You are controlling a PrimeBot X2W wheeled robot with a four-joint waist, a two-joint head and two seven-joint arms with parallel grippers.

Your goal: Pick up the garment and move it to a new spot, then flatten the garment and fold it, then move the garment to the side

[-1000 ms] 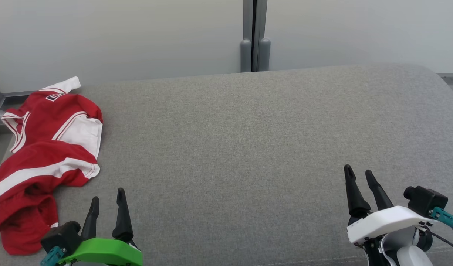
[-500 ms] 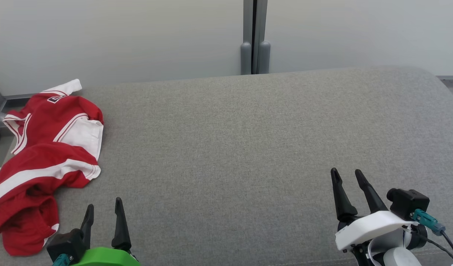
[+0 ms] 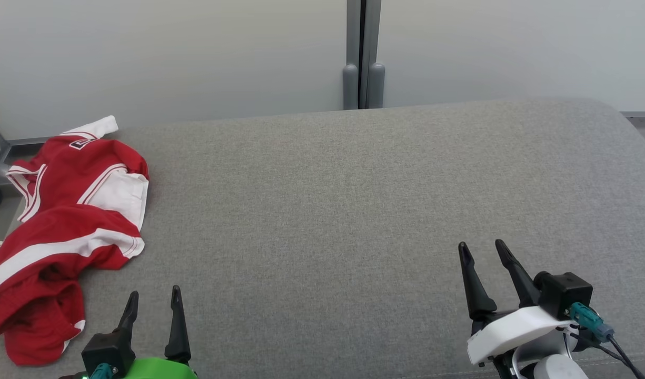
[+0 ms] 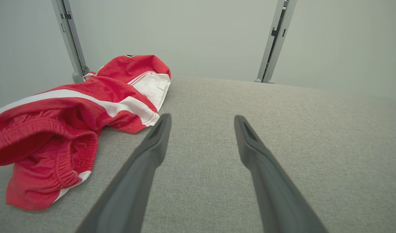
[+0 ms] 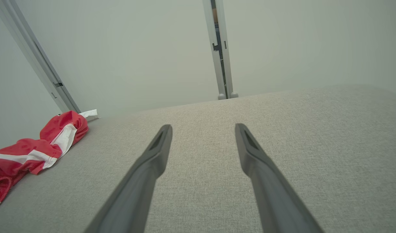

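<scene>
Since the earlier frames, the right gripper [image 3: 480,243] has drawn inward along the near edge of the grey upholstered surface [image 3: 327,210], and the left gripper [image 3: 155,292] has sunk lower in the head view; the slight downward shift of the whole scene is camera motion. Head view: both claws hover over the near edge with fingers spread wide and nothing between them. The garment [image 3: 64,221], red with white stripes, lies crumpled at the left end of the surface, from the far left corner toward the near edge, part of it draped over the left edge. Left wrist view: the two dark fingers stand well apart over bare fabric, and the garment's nearest fold lies just beside the left finger's tip, apparently not touched. Right wrist view: the fingers stand equally wide over bare fabric, with the garment well apart at the far left. Judged progress: no step is complete; pickup, relocation, flattening, folding and the final move aside all remain.
</scene>
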